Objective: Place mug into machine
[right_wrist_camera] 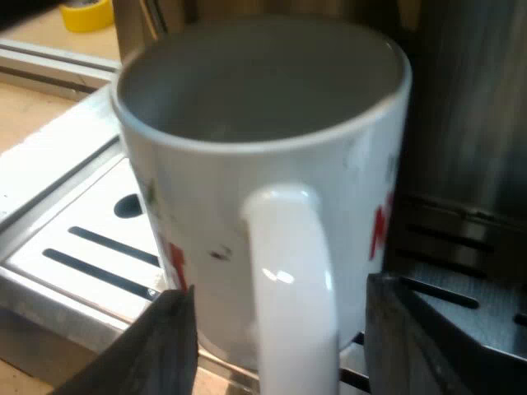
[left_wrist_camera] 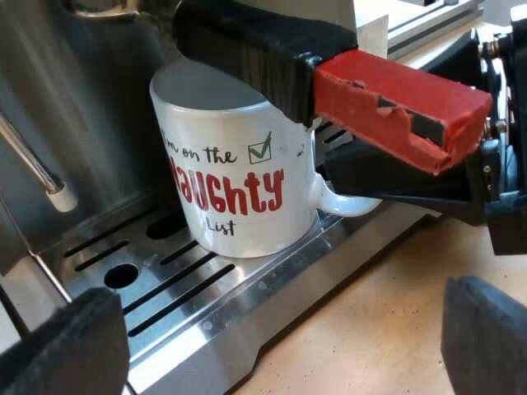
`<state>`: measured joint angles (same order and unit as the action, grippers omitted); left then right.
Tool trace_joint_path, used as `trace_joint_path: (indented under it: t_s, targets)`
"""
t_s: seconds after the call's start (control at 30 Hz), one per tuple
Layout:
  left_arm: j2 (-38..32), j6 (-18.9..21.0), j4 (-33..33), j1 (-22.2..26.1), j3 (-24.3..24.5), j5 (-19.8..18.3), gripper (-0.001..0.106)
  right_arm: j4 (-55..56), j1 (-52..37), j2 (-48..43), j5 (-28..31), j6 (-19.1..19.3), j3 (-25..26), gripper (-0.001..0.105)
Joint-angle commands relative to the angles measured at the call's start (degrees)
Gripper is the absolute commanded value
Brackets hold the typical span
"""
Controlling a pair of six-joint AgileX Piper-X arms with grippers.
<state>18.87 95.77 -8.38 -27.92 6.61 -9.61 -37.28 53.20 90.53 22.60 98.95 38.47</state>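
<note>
A white mug (left_wrist_camera: 235,177) with red "Naughty List" lettering stands upright on the espresso machine's slotted metal drip tray (left_wrist_camera: 165,288). It sits under the holder's dark handle (left_wrist_camera: 255,49), which ends in red (left_wrist_camera: 403,103). My right gripper (right_wrist_camera: 280,346) is open, with one finger (right_wrist_camera: 165,350) on each side of the mug's handle (right_wrist_camera: 288,280) and a small gap to each. In the left wrist view the right gripper (left_wrist_camera: 387,177) shows at that handle. My left gripper (left_wrist_camera: 280,346) is open over the tray's edge, a little back from the mug, holding nothing.
The machine's steel wall (left_wrist_camera: 90,107) rises behind the mug. A steam wand with a white tip (left_wrist_camera: 49,185) hangs beside it over the tray. A wooden tabletop (left_wrist_camera: 370,321) lies before the tray. A yellow roll (right_wrist_camera: 86,15) lies far off.
</note>
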Motion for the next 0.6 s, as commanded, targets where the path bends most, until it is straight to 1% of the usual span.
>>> trace_joint_path:
  t_s: [0.03,0.27,0.43,0.6]
  targets:
    - [-0.09,0.80,1.03,-0.20,-0.01,0.38,0.078,-2.23,-0.39,0.27,0.55,-0.18,0.16,0.045]
    - [-0.09,0.80,1.03,-0.20,-0.01,0.38,0.078,-10.26,-1.51,5.77,0.33,-0.18,0.66,0.045]
    - [-0.09,0.80,1.03,-0.20,-0.01,0.38,0.078,-10.56,-1.66,8.68,0.33,-0.18,4.06,0.045]
    - [-0.09,0.80,1.03,-0.20,-0.01,0.38,0.078,-10.56,-1.66,11.77,1.26,0.00,8.76,0.045]
